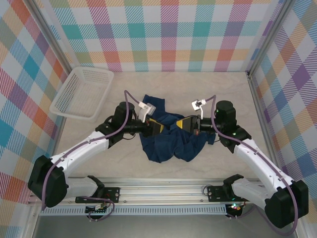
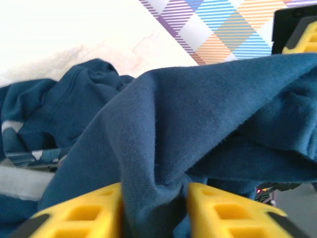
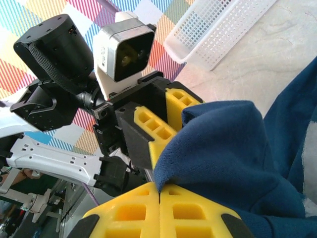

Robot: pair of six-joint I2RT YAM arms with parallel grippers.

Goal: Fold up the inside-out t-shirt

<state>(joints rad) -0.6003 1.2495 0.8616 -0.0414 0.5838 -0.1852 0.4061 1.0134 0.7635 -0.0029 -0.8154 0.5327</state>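
The right fingers [image 3: 188, 213] pinched a fold of the soft dark blue cotton t-shirt [image 1: 168, 144], heaped in the middle of the counter [image 1: 198, 89]. The left fingers [image 2: 79, 215] stood apart with cloth between. It would flop, so hold its edges. Beyond lay bare room and a white plastic basket [image 1: 74, 114].

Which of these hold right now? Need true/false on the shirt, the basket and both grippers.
1. The right gripper is shut on the t-shirt. True.
2. The t-shirt lies in the white basket. False: it is on the table between the arms; the basket stands apart, far left.
3. The left gripper has its fingers apart with cloth between them. True.
4. The t-shirt is folded flat. False: it is bunched and crumpled.
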